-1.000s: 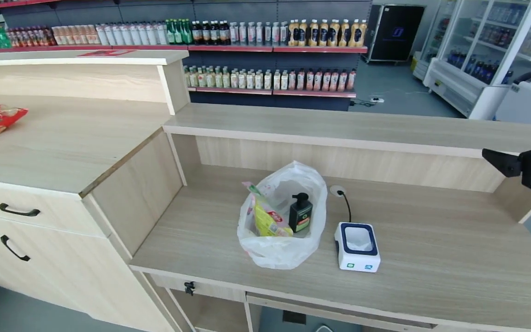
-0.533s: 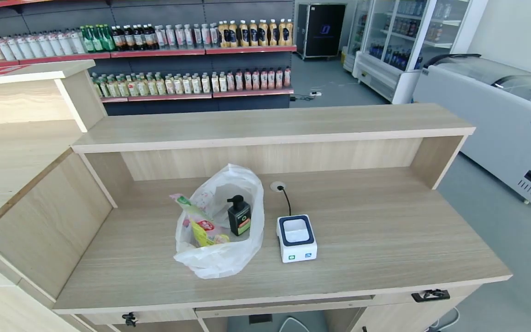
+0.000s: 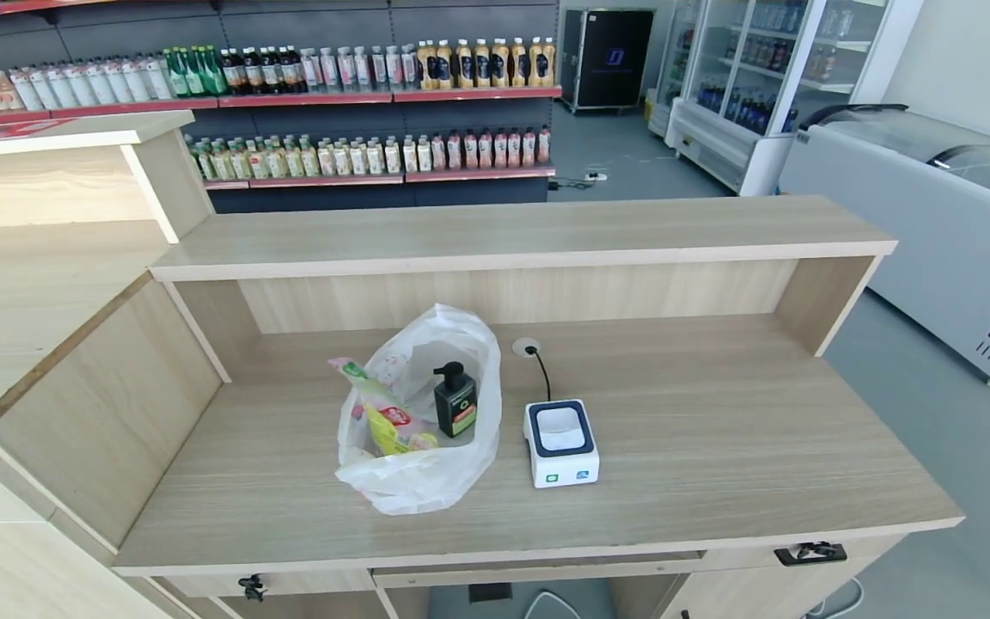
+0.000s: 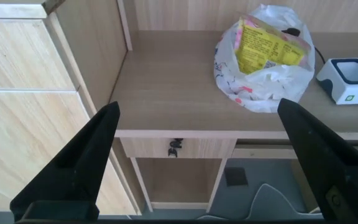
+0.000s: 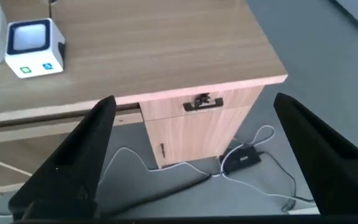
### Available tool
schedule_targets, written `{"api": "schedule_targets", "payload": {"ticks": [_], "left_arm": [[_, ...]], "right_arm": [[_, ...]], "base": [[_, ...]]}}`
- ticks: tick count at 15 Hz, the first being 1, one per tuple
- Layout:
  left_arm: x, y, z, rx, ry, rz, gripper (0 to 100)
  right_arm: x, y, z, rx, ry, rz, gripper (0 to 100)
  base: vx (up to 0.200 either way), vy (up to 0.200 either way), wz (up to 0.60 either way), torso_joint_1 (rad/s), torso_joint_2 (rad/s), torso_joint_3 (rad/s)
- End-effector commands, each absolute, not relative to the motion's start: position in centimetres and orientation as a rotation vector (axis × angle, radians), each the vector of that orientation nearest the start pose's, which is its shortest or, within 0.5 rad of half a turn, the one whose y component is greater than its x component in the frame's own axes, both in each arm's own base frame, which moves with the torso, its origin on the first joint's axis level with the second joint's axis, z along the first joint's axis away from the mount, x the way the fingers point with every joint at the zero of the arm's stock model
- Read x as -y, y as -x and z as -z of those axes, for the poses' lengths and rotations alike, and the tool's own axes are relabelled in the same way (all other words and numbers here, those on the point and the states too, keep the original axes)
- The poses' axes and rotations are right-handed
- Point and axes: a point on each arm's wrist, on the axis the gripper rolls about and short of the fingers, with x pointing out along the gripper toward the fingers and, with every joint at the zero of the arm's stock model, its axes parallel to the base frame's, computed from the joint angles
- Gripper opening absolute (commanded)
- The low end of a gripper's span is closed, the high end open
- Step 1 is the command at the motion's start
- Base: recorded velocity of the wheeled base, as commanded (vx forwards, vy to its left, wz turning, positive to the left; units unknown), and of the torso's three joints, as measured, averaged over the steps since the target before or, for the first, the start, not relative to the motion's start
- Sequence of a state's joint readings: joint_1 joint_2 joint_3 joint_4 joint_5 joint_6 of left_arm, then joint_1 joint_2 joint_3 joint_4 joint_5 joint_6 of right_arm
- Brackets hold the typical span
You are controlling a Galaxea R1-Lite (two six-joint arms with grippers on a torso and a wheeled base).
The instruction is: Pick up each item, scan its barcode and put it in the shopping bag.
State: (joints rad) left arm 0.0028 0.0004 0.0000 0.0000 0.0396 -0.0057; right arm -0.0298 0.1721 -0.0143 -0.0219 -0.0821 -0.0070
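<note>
A white plastic shopping bag [image 3: 418, 413] stands open on the wooden counter, holding a yellow-green snack pack [image 3: 383, 421] and a dark pump bottle [image 3: 455, 402]. Just to its right sits the white barcode scanner [image 3: 560, 442] with a black cable. The bag [image 4: 263, 59], the snack pack [image 4: 266, 46] and the scanner [image 4: 348, 79] also show past my left gripper [image 4: 197, 165], which is open and empty, held off the counter's front edge. My right gripper [image 5: 194, 165] is open and empty, off the counter's front right corner, with the scanner [image 5: 33, 46] far beyond it.
The counter [image 3: 718, 430] has a raised back ledge [image 3: 512, 228] and a taller side counter [image 3: 22, 284] on the left. Drawer handles [image 3: 809, 553] sit under the front edge. Shelves of bottles [image 3: 289, 69] and a chest freezer [image 3: 933, 215] stand behind. Cables [image 5: 247, 155] lie on the floor.
The head camera has swung right, so the whole picture shifted and the red snack bag on the side counter left the frame. The right gripper has dropped out of the head view.
</note>
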Motion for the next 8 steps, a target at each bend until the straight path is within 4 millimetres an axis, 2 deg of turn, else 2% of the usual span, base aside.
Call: {"api": "schedule_targets", "payload": {"ticks": [1, 8], "left_arm": [[-0.09, 2.28, -7.55, 0.000, 0.006, -0.041, 100], [-0.08, 2.28, -7.55, 0.000, 0.006, -0.043, 100]], "right_arm": [[0.13, 2.28, -7.61, 0.007, -0.040, 0.060, 100], [0.13, 2.28, -7.61, 0.007, -0.039, 0.060, 100]], "base": [[0.000, 0.000, 0.00, 0.000, 0.00, 0.000], [0.000, 0.000, 0.00, 0.000, 0.00, 0.000]]}}
